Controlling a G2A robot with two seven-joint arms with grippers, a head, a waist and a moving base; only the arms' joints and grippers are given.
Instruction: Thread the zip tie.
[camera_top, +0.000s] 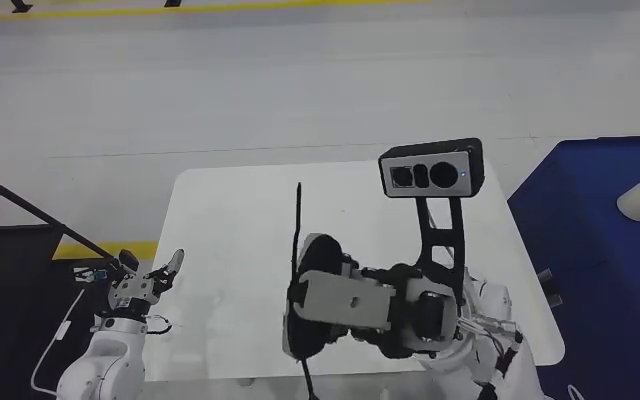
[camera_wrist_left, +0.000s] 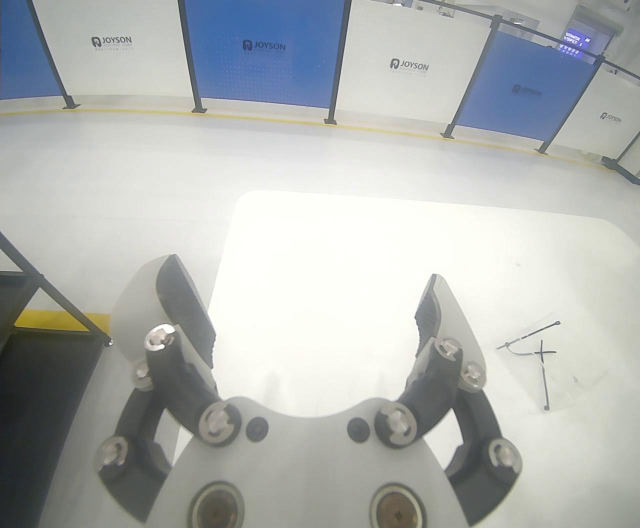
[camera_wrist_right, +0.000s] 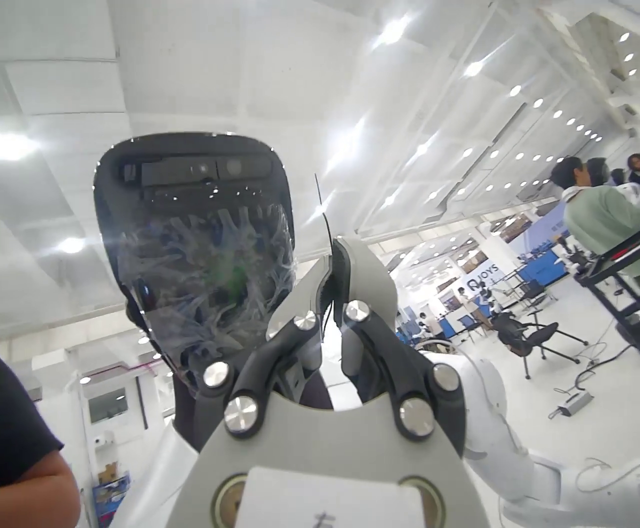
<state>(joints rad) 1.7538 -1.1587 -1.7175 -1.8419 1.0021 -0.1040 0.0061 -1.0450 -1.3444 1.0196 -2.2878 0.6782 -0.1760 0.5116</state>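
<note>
Showing a logo and printed word on each barrier panel (camera_wrist_left: 264, 70). Glowing with illegible lines on a blue screen (camera_wrist_left: 582, 37).

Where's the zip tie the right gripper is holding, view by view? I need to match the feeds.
Top view: zip tie is a thin black strip over the table's middle, rising from the right gripper.
Right wrist view: zip tie sticks out past the tips of the shut right gripper.
Left wrist view: the ties lying on clear film are spares.
Shared landmark: right gripper for top and right wrist views; white table for top and left wrist.
</note>
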